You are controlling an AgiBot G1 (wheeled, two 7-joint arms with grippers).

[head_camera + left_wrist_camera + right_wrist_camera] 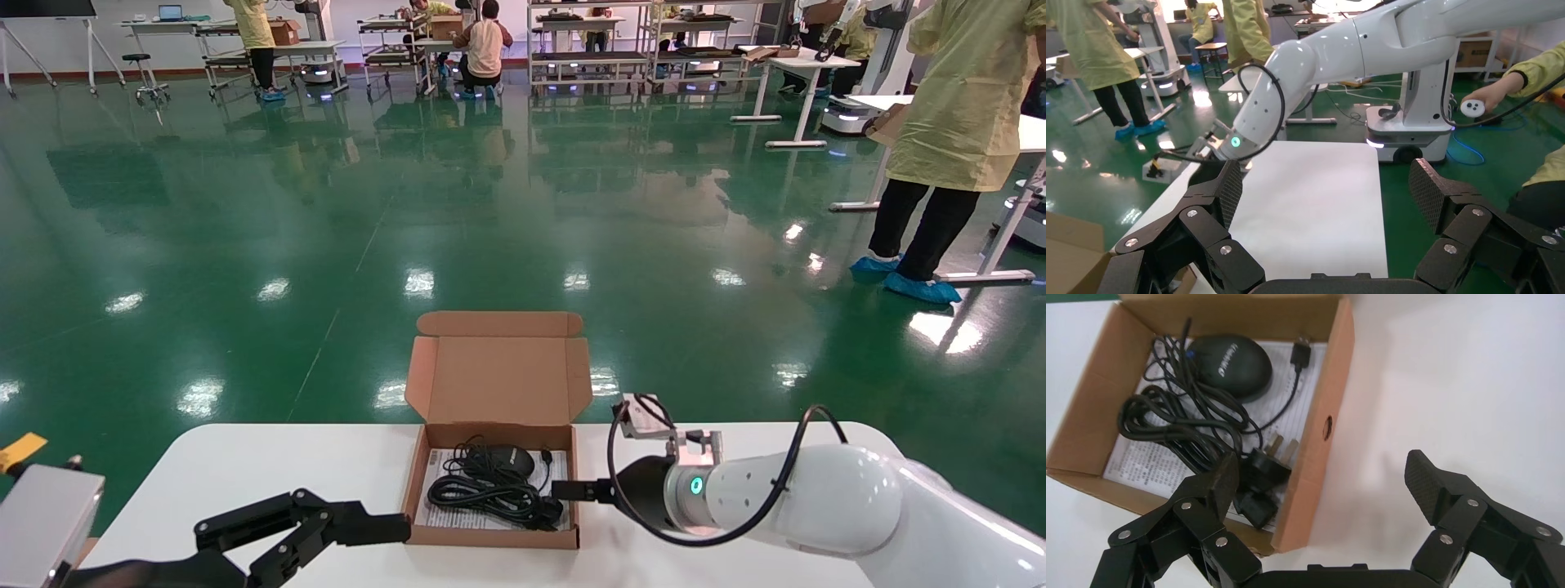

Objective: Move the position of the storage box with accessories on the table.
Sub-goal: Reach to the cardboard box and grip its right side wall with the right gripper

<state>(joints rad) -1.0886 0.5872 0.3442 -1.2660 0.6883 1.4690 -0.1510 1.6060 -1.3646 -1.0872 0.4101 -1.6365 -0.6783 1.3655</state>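
Two grippers flank the storage box (493, 482). The right gripper (1324, 478) is spread wide, one finger inside the box over the black plug (1261, 478), the other outside its right wall. The left gripper (384, 527), also open, hovers high up, off to the left of the box. Inside lie the mouse (498, 461), its coiled cable (482, 494) and the leaflet (433, 510). The box sits mid-surface (245, 465), lid open.

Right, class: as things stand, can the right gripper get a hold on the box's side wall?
Probably yes. The right gripper is open and straddles the box wall, one finger inside by the plug, one outside over bare table. Only the plug crowds it.
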